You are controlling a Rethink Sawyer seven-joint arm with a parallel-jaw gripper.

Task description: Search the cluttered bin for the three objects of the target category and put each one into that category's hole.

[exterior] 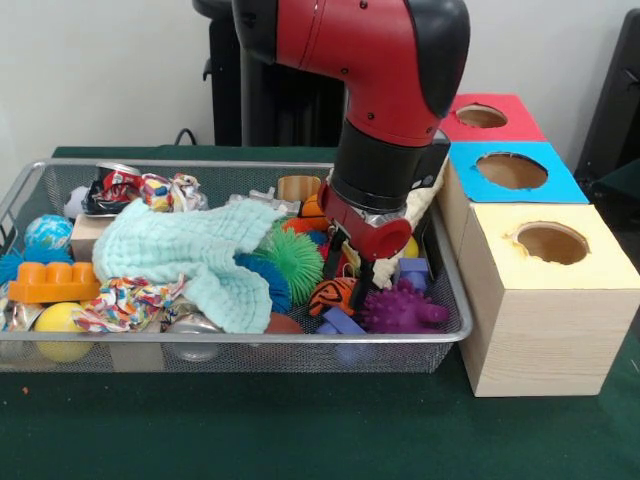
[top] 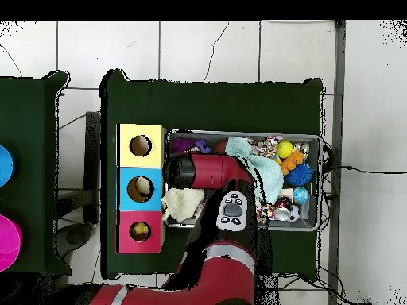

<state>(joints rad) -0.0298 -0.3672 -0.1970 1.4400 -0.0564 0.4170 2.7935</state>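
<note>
Gripper [exterior: 352, 283] down in bin [exterior: 452, 330] by orange-black toy [exterior: 332, 295]; grip state can't tell. Judgement: lift slow, straight up, clear of green spiky ball [exterior: 294, 262] & cloth [exterior: 195, 258].

The claw [exterior: 352, 272] is sunk among toys in the bin [exterior: 250, 352], a purple spiky ball [exterior: 398, 308] just beside it, boxes [exterior: 545, 300] beyond.

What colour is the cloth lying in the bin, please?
The cloth is pale mint green, clearest in the front view.
</note>
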